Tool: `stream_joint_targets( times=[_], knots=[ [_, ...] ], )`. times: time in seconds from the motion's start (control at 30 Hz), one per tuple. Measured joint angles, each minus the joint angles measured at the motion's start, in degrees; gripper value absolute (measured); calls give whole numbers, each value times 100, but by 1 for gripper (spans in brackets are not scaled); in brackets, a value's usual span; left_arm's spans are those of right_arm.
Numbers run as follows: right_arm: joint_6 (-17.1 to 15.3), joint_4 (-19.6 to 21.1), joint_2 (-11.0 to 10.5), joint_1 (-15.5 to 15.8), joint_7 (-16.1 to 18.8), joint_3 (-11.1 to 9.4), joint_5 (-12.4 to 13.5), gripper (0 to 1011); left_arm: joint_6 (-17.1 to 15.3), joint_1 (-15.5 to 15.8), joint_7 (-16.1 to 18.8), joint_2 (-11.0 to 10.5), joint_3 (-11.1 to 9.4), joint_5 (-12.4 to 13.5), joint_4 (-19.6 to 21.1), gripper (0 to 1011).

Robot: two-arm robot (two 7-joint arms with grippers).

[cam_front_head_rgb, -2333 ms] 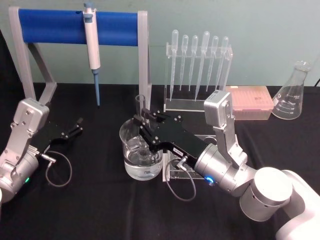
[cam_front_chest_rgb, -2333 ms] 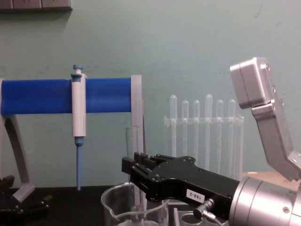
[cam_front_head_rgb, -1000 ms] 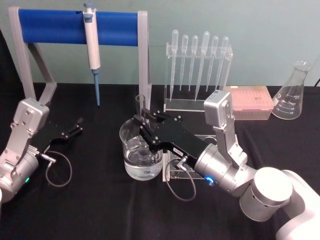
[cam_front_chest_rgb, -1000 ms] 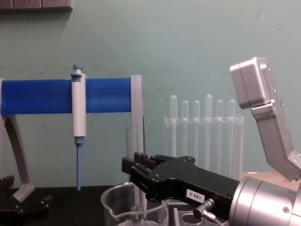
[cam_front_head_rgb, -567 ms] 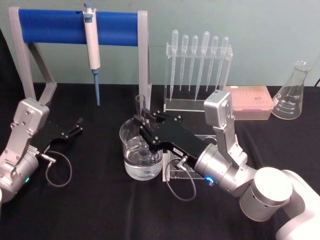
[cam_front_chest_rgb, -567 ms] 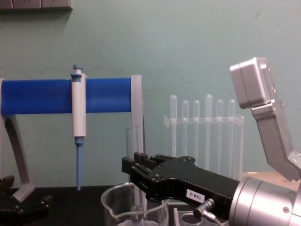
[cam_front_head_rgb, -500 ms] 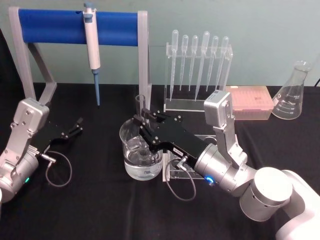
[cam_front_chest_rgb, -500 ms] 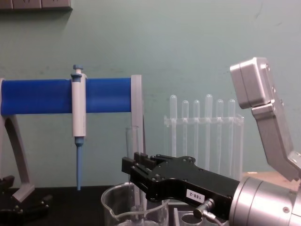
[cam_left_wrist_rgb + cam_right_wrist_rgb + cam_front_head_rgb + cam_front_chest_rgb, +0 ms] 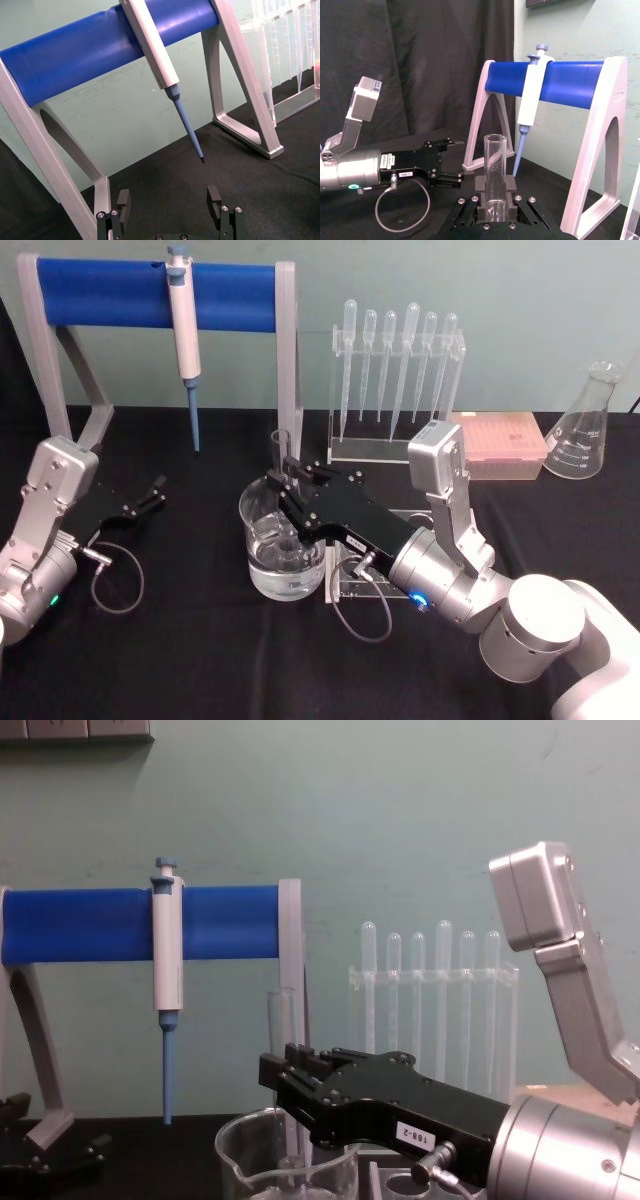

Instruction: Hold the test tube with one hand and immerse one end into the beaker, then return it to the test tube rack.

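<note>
Black-clothed surface (image 9: 200,640), lab glassware set out.

Right pincer (image 9: 283,478): reaches in from the near right corner to just above the beaker (image 9: 258,550), which stands about mid-surface. Its two black fingers are pressed onto the test tube (image 9: 281,448), pinching it a little above the middle. White label on the pincer's side, silver wrist behind it.

Test tube: upright, open rim uppermost, top part standing clear above the fingers. Lower part goes down inside the beaker's walls. The beaker holds clear water in its lower part. Cannot tell whether the tube's round end is under the water line; the fingers and the glass get in the way.

Clear test tube rack (image 9: 345,585): just beside the beaker on its right, partly under the right arm.

Left pincer (image 9: 150,495): near the left edge, well apart from the beaker, low over the cloth. Fingers spread with nothing between them.

Along the far edge, left half: grey-legged stand with a blue bar (image 9: 110,290). A white-and-blue pipettor (image 9: 183,325) hangs from the bar, tip pointing down, short of the cloth.

Far edge, right of the stand: clear rack of bulb-topped plastic pipettes (image 9: 395,380), six in a row. Beside it, a pink tip box (image 9: 500,445). Far right corner: an empty-looking Erlenmeyer flask (image 9: 585,425).
</note>
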State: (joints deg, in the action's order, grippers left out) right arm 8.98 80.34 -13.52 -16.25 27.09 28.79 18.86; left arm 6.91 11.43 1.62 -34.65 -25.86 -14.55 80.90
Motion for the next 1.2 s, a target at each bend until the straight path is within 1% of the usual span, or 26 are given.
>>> stream_joint_targets(
  times=[1.2],
  knots=[
    [0,0,0,0,0,0,0,222,0,0,0,0,0,0,0,1000]
  ],
)
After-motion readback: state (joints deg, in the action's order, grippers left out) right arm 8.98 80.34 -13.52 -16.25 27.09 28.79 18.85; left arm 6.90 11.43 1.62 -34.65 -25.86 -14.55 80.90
